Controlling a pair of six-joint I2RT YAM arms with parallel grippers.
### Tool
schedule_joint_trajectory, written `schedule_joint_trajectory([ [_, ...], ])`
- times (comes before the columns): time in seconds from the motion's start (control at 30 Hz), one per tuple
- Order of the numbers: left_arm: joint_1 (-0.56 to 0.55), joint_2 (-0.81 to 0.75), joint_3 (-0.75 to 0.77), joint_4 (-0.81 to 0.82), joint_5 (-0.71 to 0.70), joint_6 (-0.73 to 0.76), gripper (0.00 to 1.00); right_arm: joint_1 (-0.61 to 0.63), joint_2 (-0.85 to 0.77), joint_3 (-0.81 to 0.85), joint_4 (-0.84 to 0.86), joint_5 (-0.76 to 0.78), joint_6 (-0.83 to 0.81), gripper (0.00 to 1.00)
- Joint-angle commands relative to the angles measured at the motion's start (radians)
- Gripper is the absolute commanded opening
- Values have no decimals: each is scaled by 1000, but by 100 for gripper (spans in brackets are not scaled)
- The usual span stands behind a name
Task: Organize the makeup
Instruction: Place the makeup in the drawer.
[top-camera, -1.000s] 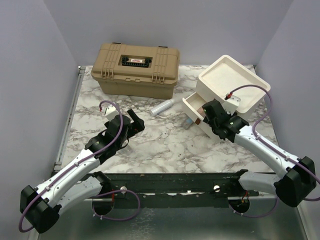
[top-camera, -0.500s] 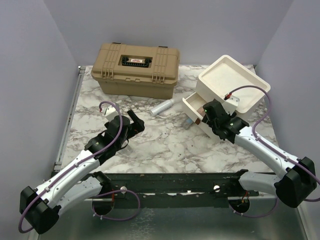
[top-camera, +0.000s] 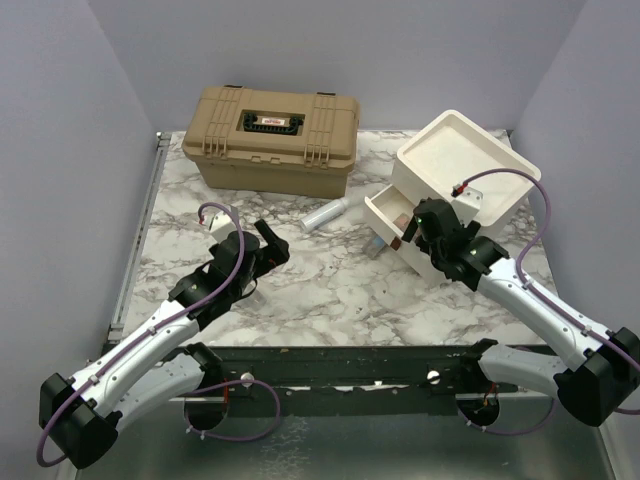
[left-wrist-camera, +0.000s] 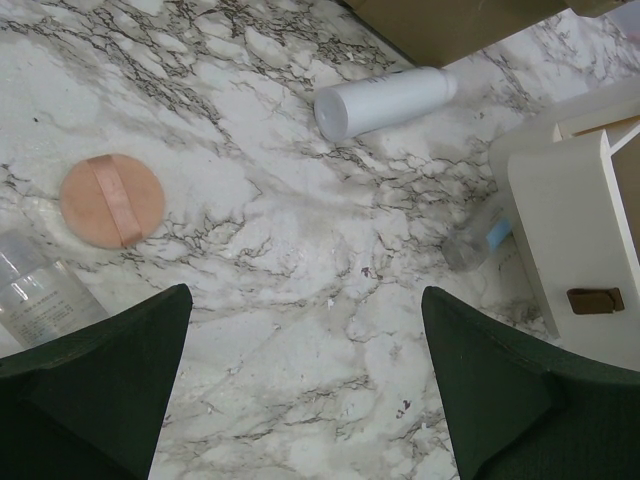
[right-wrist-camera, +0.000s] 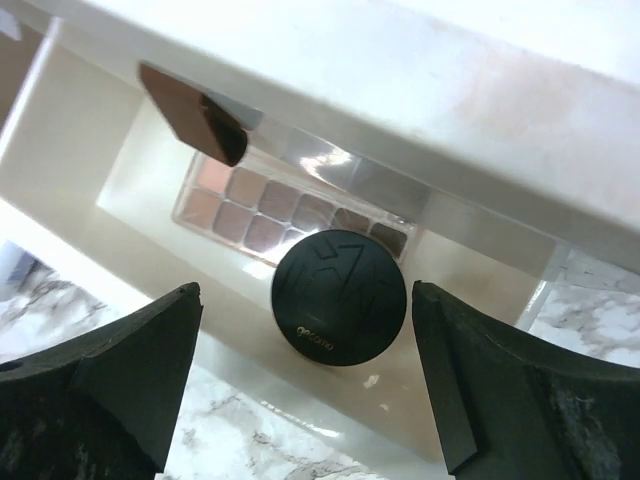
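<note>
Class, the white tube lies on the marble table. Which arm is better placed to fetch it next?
Probably left. The left gripper hangs open near the white tube, with bare marble between them; the right gripper is above the open drawer.

Two pale grey arms with black joints
The left arm and right arm wear silvery-white shells between black joint housings, a purple cable looping along each; up close the blocky fingers look dark green and matte.

right gripper: jaws opened wider | right arm: shifted only slightly
</note>
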Motion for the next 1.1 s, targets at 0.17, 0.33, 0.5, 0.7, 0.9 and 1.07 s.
schedule_joint_trajectory([
  [0.17, 4, 3, 3, 8, 19, 6, 99, -1, -83, 55, 150, -374, -254, 92],
  [0.33, 5, -2, 3, 7, 30, 5, 99, -1, -116, 16, 285, -672, -390, 89],
  [0.5, 5, -20, -1, 3, 2, -25, 99, 1, -91, 10, 374, -961, -442, 83],
  [0.7, 6, -55, -4, -24, -44, -38, 99, 42, 2, 62, 348, -1034, -477, 84],
  [0.9, 5, -99, -27, -49, -94, -65, 99, 120, 123, 146, 283, -979, -511, 78],
  [1.07, 5, -140, -30, -58, -125, -114, 99, 148, 240, 175, 315, -952, -466, 76],
])
